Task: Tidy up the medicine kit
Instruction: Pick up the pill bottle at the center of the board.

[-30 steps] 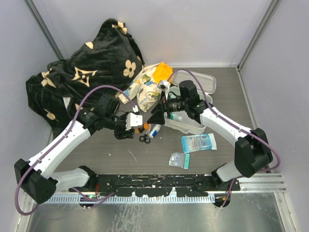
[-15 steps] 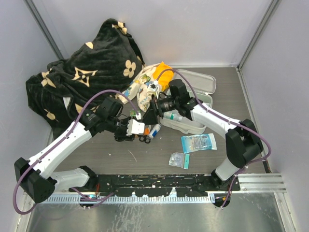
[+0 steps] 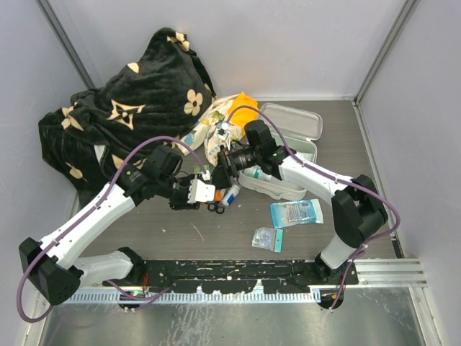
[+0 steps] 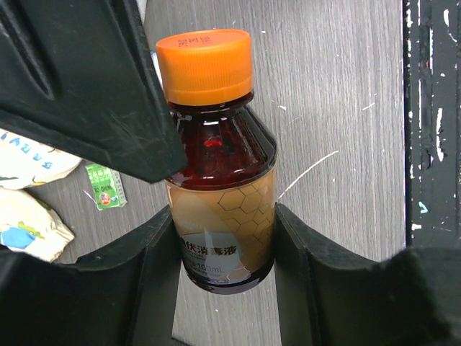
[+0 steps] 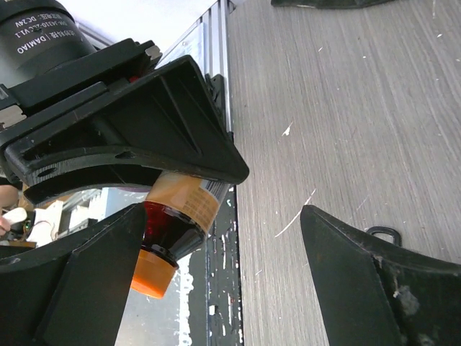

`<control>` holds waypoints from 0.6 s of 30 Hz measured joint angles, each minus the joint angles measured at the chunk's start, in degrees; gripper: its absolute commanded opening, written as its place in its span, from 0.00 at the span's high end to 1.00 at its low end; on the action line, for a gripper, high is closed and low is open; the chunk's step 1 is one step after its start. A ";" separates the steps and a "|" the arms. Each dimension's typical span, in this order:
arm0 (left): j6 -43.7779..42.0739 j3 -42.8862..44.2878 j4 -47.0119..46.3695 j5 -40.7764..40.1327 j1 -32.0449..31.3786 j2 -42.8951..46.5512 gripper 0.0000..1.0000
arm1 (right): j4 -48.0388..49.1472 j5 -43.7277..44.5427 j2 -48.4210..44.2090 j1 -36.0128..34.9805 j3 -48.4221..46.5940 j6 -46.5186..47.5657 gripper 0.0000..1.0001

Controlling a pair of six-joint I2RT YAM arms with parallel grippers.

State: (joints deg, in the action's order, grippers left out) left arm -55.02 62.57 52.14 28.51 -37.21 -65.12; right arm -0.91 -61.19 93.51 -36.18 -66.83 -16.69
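My left gripper (image 4: 223, 216) is shut on a brown syrup bottle (image 4: 220, 180) with an orange cap and a honeycomb label, held above the wooden table. One broad black finger (image 4: 86, 79) of the right gripper lies over the bottle's shoulder. In the right wrist view the bottle (image 5: 173, 223) hangs cap-down close to one finger of my right gripper (image 5: 223, 245), which stands open and wide. In the top view the left gripper (image 3: 204, 191) and right gripper (image 3: 220, 173) meet left of the medicine kit (image 3: 288, 189), a white case with its lid (image 3: 292, 122) open.
A black flower-print blanket (image 3: 122, 108) fills the back left. A floral-and-orange cloth bundle (image 3: 229, 124) lies beside the kit. Small scissors (image 3: 215, 207), a white tube (image 3: 230, 194), a blue packet (image 3: 295, 213) and a smaller packet (image 3: 266, 238) lie on the table.
My right gripper has swung left from over the kit to the bottle in the left gripper. The left gripper has shifted slightly right, still gripping the bottle.
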 measured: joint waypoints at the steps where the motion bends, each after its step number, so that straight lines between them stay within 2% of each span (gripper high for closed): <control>1: -0.09 -0.04 0.04 -0.35 -0.11 0.00 1.00 | -0.20 -0.02 0.09 -0.26 -0.11 0.00 0.07; 7: -0.28 -0.07 -0.44 -2.49 -0.17 0.00 0.99 | -4.04 -0.04 0.74 -2.47 -1.42 2.21 0.09; 12: -0.57 -0.13 -2.01 -4.85 -0.17 0.35 0.98 | -8.66 0.28 2.21 -3.54 -2.19 6.34 0.15; 18: -1.62 -1.14 -2.75 -6.34 -0.13 1.20 0.95 | -11.65 -0.26 4.00 -3.78 -2.86 8.11 0.16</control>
State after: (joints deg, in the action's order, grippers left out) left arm -56.64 61.43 49.39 22.17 -37.34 -63.92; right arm -12.56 -61.45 97.51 -39.97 -69.69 -8.58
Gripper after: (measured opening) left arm 0.481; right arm 0.848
